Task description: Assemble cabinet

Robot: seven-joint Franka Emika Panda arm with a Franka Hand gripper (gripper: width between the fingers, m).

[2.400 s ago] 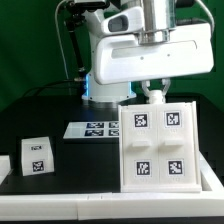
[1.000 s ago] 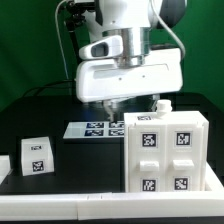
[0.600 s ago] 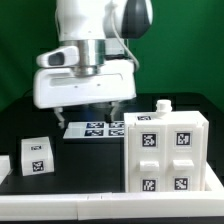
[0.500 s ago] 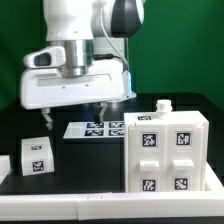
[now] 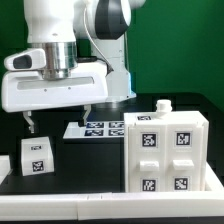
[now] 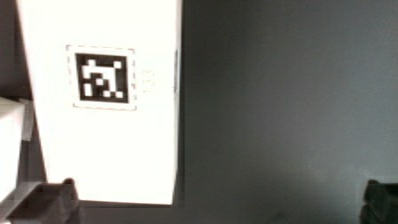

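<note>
Standing upright on the dark table (image 5: 90,165) at the exterior view's right, the cabinet (image 5: 168,150) is seen with four tagged squares on its front face, and a small white part (image 5: 160,106) is set on its top edge. The gripper (image 5: 58,120) is held well apart from it, toward the exterior view's left, above a tagged white block (image 5: 37,157); its fingers (image 5: 30,122) are spread wide and nothing is gripped between them. The marker board (image 5: 98,129) is laid flat farther back, between block and cabinet. In the wrist view, a white tagged face (image 6: 107,100) is shown beside one dark fingertip (image 6: 45,205), with bare table between the tips; whether it is touched cannot be told.
</note>
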